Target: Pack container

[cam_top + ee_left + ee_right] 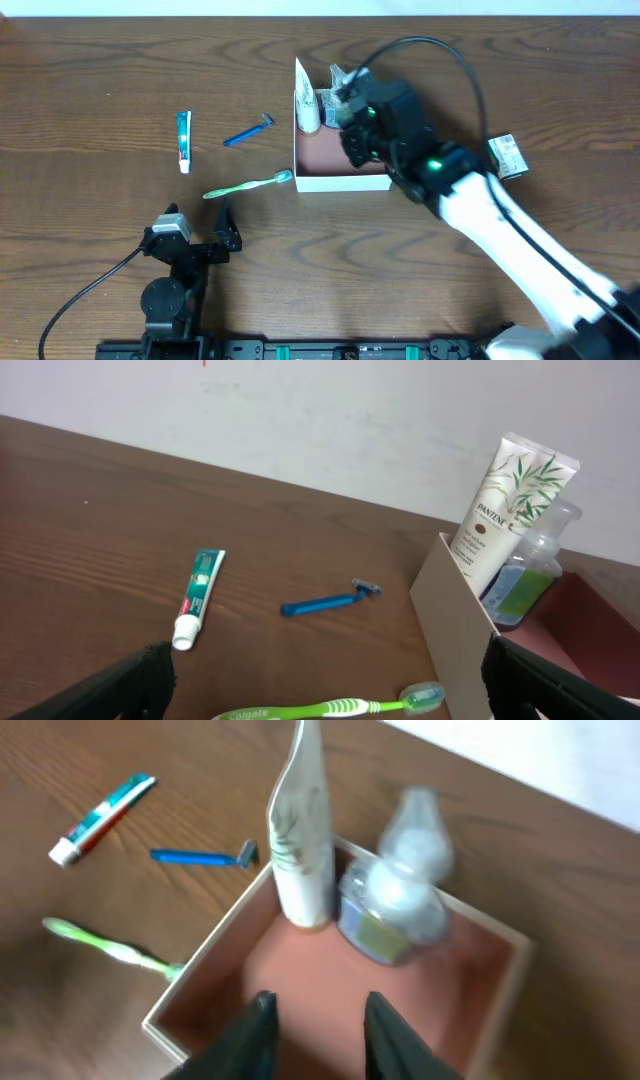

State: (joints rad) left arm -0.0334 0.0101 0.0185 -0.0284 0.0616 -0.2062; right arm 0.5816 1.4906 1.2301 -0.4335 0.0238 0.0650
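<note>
Nearest the base, the left gripper (197, 222) sits well above the bench (80, 90) with its jaws spread fully and nothing between them. Just ahead of those jaws lies a green toothbrush (248, 185), flat, its long axis running crosswise to them, its head to their right and close against the near left corner of the container (340, 183). Further ahead of the left jaws are a blue razor (248, 131) and, to its left, a toothpaste tube (183, 140), both flat on the bench and well apart from the box. The container itself lies ahead and to the right of the left jaws and directly beneath the right gripper (318, 1030), whose jaws stand partly open over the bare pinkish floor, holding nothing. Beyond the right jaws, in the far left corner of the box, a white tube (300, 840) stands upright against the wall with a clear bottle (395, 900) touching or just beside it. A green-and-white soap box (508, 157) lies outside, to the right of the right arm. Judgement: the unpacked items on the left are nearer the left arm; the toothbrush would need a grasp across its handle and a carry to the right.
</note>
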